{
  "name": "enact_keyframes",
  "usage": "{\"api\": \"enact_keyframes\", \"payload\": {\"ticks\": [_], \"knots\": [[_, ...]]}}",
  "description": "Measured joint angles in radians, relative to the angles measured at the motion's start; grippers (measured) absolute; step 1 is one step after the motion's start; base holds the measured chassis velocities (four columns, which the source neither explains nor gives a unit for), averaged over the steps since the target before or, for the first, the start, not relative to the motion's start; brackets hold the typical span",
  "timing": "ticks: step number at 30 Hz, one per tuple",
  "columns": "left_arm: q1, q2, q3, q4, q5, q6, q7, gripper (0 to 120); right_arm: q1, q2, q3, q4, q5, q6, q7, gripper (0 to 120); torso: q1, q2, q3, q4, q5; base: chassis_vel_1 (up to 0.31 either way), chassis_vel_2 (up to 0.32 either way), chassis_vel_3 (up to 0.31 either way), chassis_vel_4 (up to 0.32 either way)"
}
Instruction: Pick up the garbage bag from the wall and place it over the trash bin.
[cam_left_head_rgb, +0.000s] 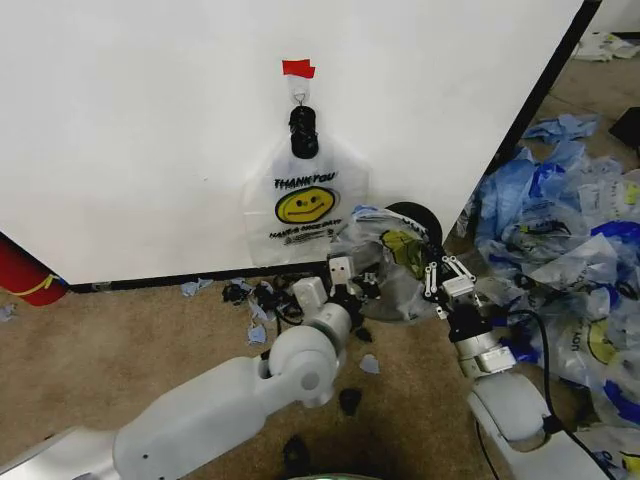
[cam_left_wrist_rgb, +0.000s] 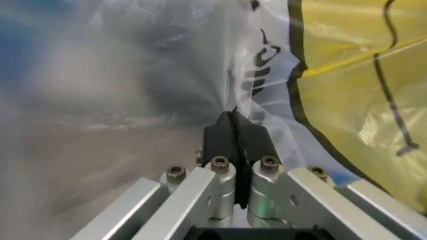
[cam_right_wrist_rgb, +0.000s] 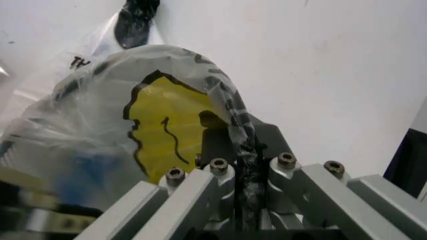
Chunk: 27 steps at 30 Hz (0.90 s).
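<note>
1. From my head camera, I am looking down at the white wall (cam_left_head_rgb: 150, 120) with its black baseboard. One garbage bag on the hook (cam_left_head_rgb: 305, 200) is hanging under a red tape strip (cam_left_head_rgb: 298, 68), showing the yellow smiley face and the "THANK YOU" print. Lower and to the right of it, a second garbage bag (cam_left_head_rgb: 385, 262) is being held between my two grippers, above the carpet and in front of the black trash bin (cam_left_head_rgb: 415, 215), whose round rim is peeking out just behind the plastic. My left gripper (cam_left_head_rgb: 342, 272) is touching the left side of this bag and my right gripper (cam_left_head_rgb: 443, 278) is at its right side. A pile of other bags (cam_left_head_rgb: 570, 230) is lying on the floor to the right, and a red cylinder (cam_left_head_rgb: 25, 275) is standing at the far left by the wall.

2. From my left wrist camera, my left gripper (cam_left_wrist_rgb: 235, 131) is pressing its black pads (cam_left_wrist_rgb: 217, 137) together on a thin fold of the bag (cam_left_wrist_rgb: 347, 90); the yellow print is stretching beside them.

3. From my right wrist camera, my right gripper (cam_right_wrist_rgb: 245, 150) is squeezing a twisted, bunched strip of the bag (cam_right_wrist_rgb: 173, 115) between its closed fingers (cam_right_wrist_rgb: 217, 145). The smiley face is bulging just beyond, with the wall (cam_right_wrist_rgb: 320, 65) behind it.
</note>
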<state>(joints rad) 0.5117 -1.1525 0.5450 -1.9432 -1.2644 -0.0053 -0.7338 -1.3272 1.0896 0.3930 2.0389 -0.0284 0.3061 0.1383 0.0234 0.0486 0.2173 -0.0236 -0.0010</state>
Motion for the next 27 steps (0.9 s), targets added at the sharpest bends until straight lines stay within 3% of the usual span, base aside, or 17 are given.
{"api": "enact_keyframes", "payload": {"ticks": [8,27], "knots": [[-0.042,-0.072,0.032,0.07,0.009,-0.001,-0.018,0,-0.016,0.011,-0.007,-0.001,-0.013,0.005,-0.005,0,0.0,0.0,0.0,0.0,0.0001,0.0,0.0,0.0,0.0],[-0.085,-0.131,0.045,0.204,0.063,-0.006,-0.047,0,-0.057,0.0,-0.009,0.029,-0.01,0.022,-0.022,0,0.0,0.0,0.0,0.0,0.0,0.0,0.0,0.0,0.0]]}}
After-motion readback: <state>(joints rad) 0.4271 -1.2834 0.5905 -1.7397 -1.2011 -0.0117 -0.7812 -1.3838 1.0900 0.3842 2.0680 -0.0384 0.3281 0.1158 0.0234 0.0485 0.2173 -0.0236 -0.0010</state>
